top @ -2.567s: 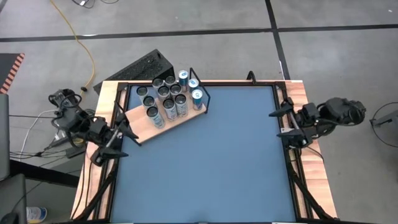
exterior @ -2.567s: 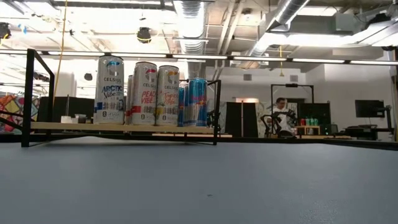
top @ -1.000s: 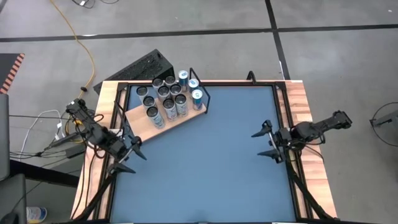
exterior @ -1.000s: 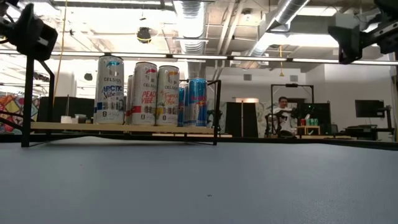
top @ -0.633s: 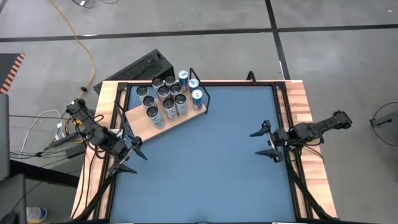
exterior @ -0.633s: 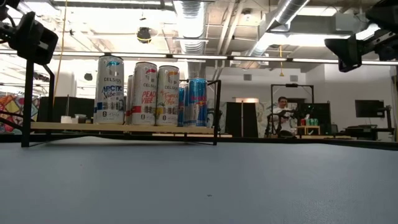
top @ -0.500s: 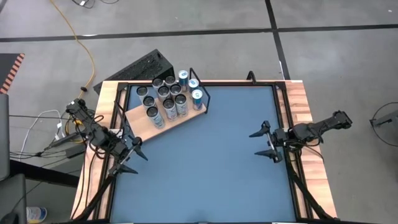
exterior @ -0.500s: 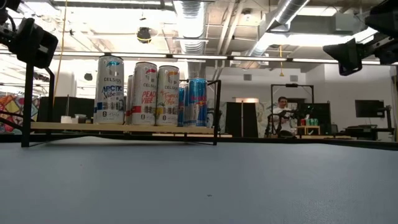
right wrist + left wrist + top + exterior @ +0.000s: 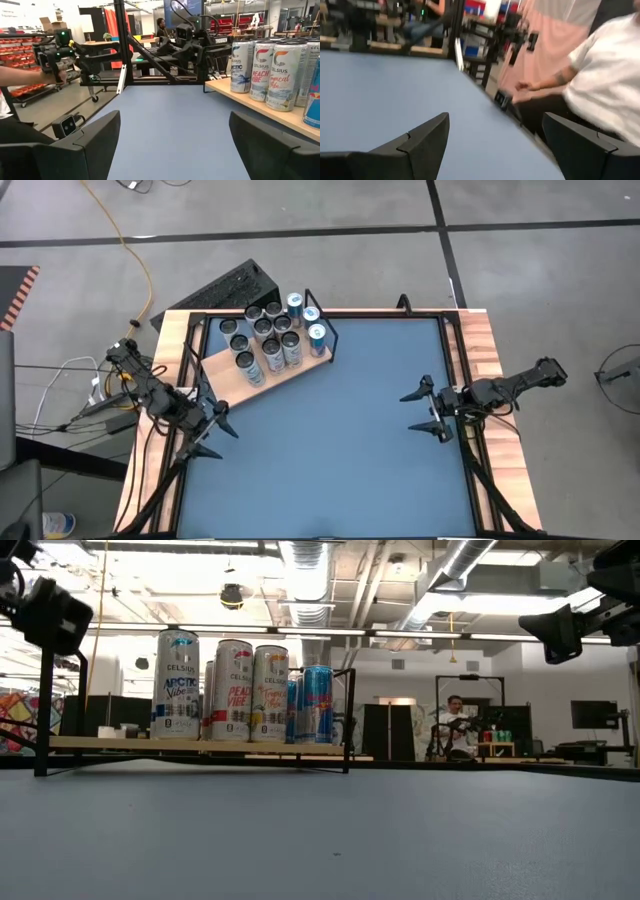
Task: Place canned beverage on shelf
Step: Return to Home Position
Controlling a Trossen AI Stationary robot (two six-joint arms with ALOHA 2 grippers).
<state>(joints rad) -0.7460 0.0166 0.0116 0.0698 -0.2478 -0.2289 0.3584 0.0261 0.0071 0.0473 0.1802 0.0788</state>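
The shelf [image 9: 228, 385], a pale-wood board with a black wire frame, lies slantwise at the table's far left. Several cans [image 9: 268, 335] stand upright on it; in the low view the cans [image 9: 235, 690] form a row on the shelf [image 9: 120, 743]. My left gripper [image 9: 214, 430] hovers open at the left edge, just nearer than the shelf. My right gripper [image 9: 409, 412] hovers open at the right edge and points across the table. Both are raised and level. Between the fingers of each gripper, left [image 9: 495, 150] and right [image 9: 175, 145], is only tabletop. The right wrist view shows the cans [image 9: 265, 67] close by at the right.
The blue tabletop [image 9: 340, 440] lies between the arms, rimmed by wooden edges [image 9: 485, 350] and black rails. A black box [image 9: 235, 285] sits on the floor behind the shelf. A person in a white shirt [image 9: 600, 75] is close beyond the table's edge; a hand [image 9: 30, 75] shows too.
Both grippers have come down and tipped their fingers a little downward, toward level. In the low view the dark ends of both now sit lower. Both remain open. The shelf and the cans have not moved.
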